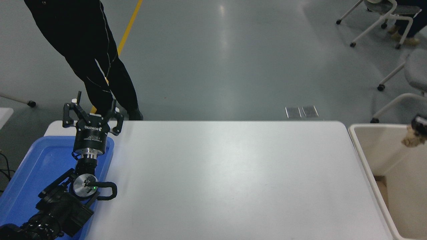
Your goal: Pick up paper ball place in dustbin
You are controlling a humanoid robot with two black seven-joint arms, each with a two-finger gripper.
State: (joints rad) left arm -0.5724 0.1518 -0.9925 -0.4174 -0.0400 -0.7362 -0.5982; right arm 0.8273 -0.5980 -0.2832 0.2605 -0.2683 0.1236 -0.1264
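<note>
One view is available, the head view. In it you see the wrinkled tan-beige paper ball only as a small lump at the picture's right edge, within the outline of the large rectangular cream-beige plastic dustbin, below its far rim. Just above it a sliver of the black right gripper enters the frame. Most of that gripper is cut off, but its jaws are still clamped on the paper.

Locate the black left gripper parked at the lower left above the shallow blue plastic tray, its fingers spread wide and holding nothing. The white table lies between tray and bin. A person in dark trousers stands at the far left corner.

Handling: treat the wad as very light, soft and springy. It should crush under pressure without slipping, so take hold across its widest part with moderate closure. Expect loose folds to snag on a finger at release; judge the drop complete only once the paper hangs clear of the jaws.
</note>
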